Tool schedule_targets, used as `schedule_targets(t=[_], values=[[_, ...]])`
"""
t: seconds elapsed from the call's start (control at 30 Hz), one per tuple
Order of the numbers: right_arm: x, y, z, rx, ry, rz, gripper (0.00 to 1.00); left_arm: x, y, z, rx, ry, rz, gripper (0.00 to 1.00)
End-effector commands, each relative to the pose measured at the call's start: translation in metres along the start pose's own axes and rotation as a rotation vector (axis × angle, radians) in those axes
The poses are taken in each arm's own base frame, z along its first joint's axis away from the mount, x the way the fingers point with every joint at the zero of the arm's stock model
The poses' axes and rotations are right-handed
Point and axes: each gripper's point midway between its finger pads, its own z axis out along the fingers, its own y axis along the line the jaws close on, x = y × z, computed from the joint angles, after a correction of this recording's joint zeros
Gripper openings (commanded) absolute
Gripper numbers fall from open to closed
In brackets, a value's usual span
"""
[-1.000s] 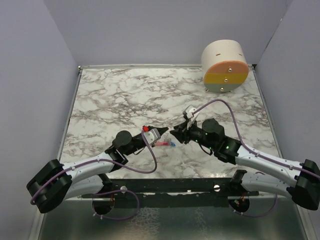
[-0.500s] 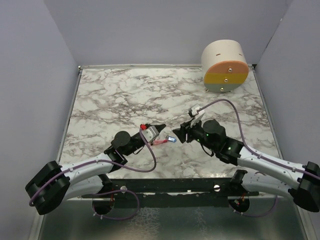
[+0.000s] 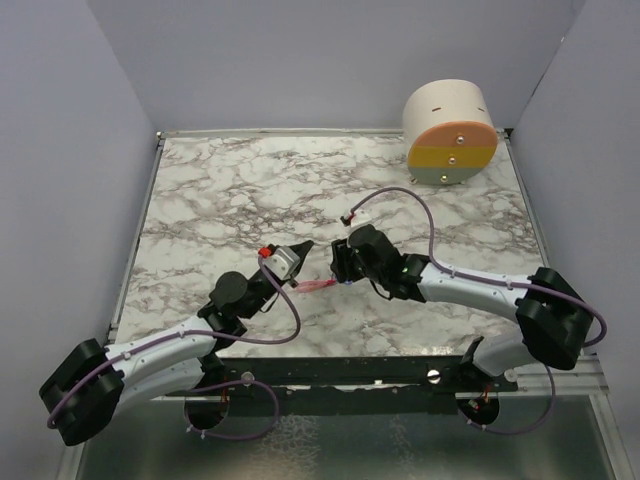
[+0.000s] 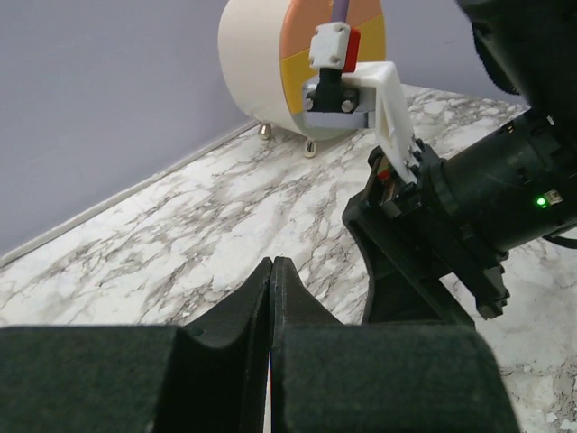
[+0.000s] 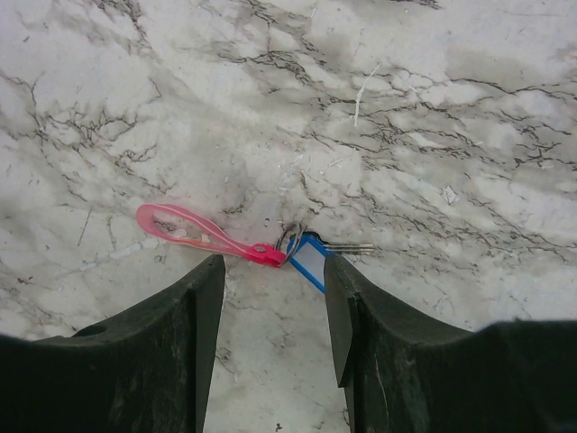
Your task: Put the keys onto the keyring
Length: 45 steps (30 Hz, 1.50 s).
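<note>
My right fingers (image 5: 194, 316) have swung in over key (image 5: 309, 258) and keyring (image 5: 191, 229), spread wide, holding nothing | left fingers (image 4: 239, 311) pressed together, nothing between | key on counter (image 5: 433, 135), touching keyring's wire end; whether threaded, I cannot tell | pickup pending.

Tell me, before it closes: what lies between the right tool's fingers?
Right wrist view: the end of the keyring and the blue key, on marble, within the open right tool.

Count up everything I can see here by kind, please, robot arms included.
Robot arms: 2 (left arm, right arm)
Blue-headed key: 1
Keyring with pink tag: 1
Round cream drum: 1
Total: 5
</note>
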Motion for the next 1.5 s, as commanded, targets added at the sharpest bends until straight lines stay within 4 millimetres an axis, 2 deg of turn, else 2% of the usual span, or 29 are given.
schedule_targets(t=[0.0, 0.1, 0.2, 0.67, 1.1, 1.33, 1.47], values=[[0.001, 0.006, 0.014, 0.016, 0.028, 0.036, 0.46, -0.007, 0.009, -0.007, -0.05, -0.031, -0.018, 0.03], [0.011, 0.007, 0.023, 0.019, 0.064, 0.04, 0.38, -0.007, 0.011, -0.009, -0.06, -0.033, -0.015, 0.03], [0.017, 0.004, 0.028, 0.024, 0.088, 0.05, 0.35, -0.007, 0.012, -0.01, -0.063, -0.035, -0.013, 0.03], [0.034, -0.002, 0.042, 0.022, 0.145, 0.068, 0.3, 0.0, 0.01, -0.008, -0.057, -0.013, -0.007, 0.02], [0.038, 0.0, 0.049, 0.003, 0.157, 0.068, 0.22, 0.002, 0.011, -0.008, -0.062, -0.007, -0.003, 0.02], [0.034, 0.002, 0.049, 0.0, 0.147, 0.075, 0.09, 0.003, 0.012, -0.008, -0.067, -0.005, -0.001, 0.01], [0.03, 0.002, 0.047, -0.003, 0.134, 0.075, 0.06, 0.004, 0.012, -0.008, -0.065, -0.001, 0.001, 0.02]])
